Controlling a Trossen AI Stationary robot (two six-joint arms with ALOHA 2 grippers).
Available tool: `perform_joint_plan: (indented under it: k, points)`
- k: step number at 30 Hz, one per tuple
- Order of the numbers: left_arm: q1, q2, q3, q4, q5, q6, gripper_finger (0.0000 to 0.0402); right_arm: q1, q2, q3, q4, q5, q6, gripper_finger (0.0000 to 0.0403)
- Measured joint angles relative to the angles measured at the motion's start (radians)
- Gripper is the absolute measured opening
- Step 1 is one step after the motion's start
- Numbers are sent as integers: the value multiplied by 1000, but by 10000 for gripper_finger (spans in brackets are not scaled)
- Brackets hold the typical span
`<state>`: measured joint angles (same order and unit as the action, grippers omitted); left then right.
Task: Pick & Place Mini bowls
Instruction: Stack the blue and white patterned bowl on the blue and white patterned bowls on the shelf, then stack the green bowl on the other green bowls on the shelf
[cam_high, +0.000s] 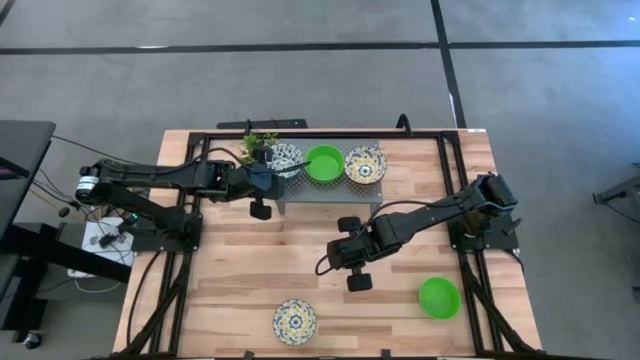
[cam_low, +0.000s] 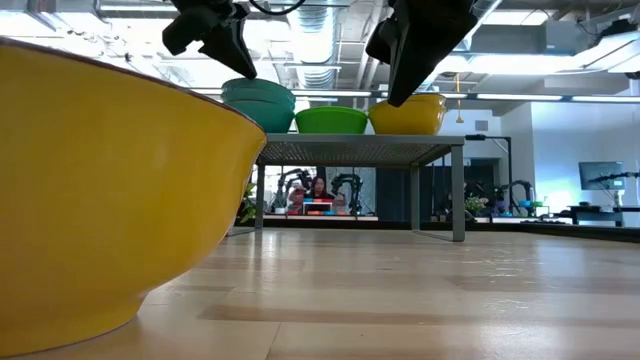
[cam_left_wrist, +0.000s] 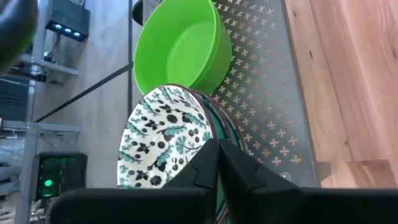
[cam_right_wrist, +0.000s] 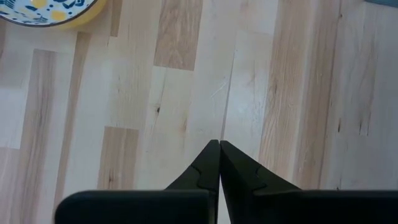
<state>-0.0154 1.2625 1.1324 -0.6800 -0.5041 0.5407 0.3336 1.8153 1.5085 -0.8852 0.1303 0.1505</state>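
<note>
Left gripper (cam_high: 262, 183), fingers closed and empty, is hovering at the stand's (cam_high: 300, 192) floral bowl (cam_high: 285, 157), upper centre. Right gripper (cam_high: 352, 262), closed and empty, is hanging mid-bench (cam_high: 230, 270).

two dark jointed arms with looping black cables, each hand (cam_right_wrist: 219, 144) with black wedge-shaped fingers

No text, label, brand, number or sign can be read anywhere in these views.
</note>
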Motion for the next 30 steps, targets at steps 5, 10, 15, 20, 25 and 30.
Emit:
perform_joint_plan:
  k: [5,10,15,20,25,30]
  points:
    - [0,0,0,0,1,0,14,0,0,0,0,0,0,6]
    - [-3,0,0,0,-5,0,38,0,0,0,0,0,0,6]
    - [-40,0,0,17,-19,-5,70,0,0,0,4,0,0,6]
    - [-105,-16,0,22,-33,-10,104,-12,0,0,32,12,12,6]
    - [-162,-48,0,7,-164,-99,126,-25,0,0,43,29,51,11]
    - [-186,-104,0,-118,-184,-319,123,-24,7,0,82,28,56,42]
